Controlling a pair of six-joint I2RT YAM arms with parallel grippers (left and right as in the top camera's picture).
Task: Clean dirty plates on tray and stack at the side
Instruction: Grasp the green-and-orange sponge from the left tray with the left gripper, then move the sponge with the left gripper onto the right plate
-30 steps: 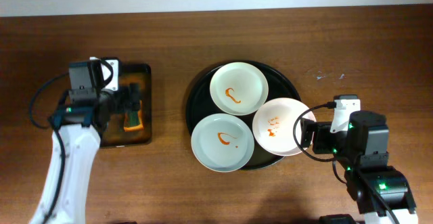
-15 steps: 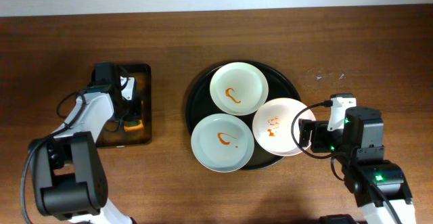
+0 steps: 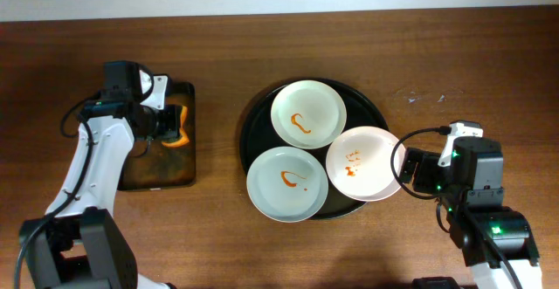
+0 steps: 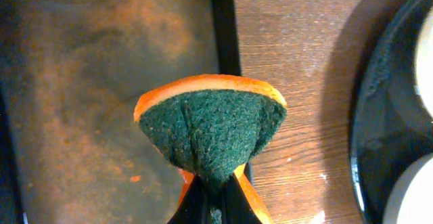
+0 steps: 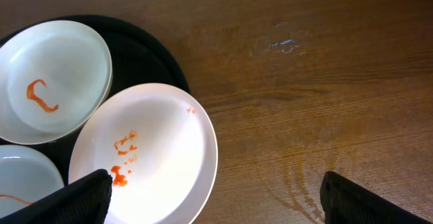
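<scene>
Three sauce-smeared plates lie on the round black tray [image 3: 253, 136]: a white one [image 3: 308, 113] at the back, a pale blue-green one [image 3: 287, 183] at the front left, and a pale pink one [image 3: 362, 162] overhanging the right rim. My left gripper [image 3: 172, 125] is shut on an orange sponge [image 4: 210, 119] with a green scouring face, held above the right edge of the rusty rectangular tray [image 4: 81, 82]. My right gripper [image 3: 404, 168] stands wide open by the pink plate's [image 5: 162, 149] right edge. One finger is over that plate and the other is over bare table.
The rusty rectangular tray [image 3: 157, 171] sits at the left of the brown wooden table. A faint whitish smudge [image 3: 425, 98] marks the table to the right of the black tray [image 5: 152, 55]. Cables trail from both arms.
My left gripper closed on the sponge and lifted it off the rusty tray toward its upper right edge. The right arm shifted slightly right and stayed open.
</scene>
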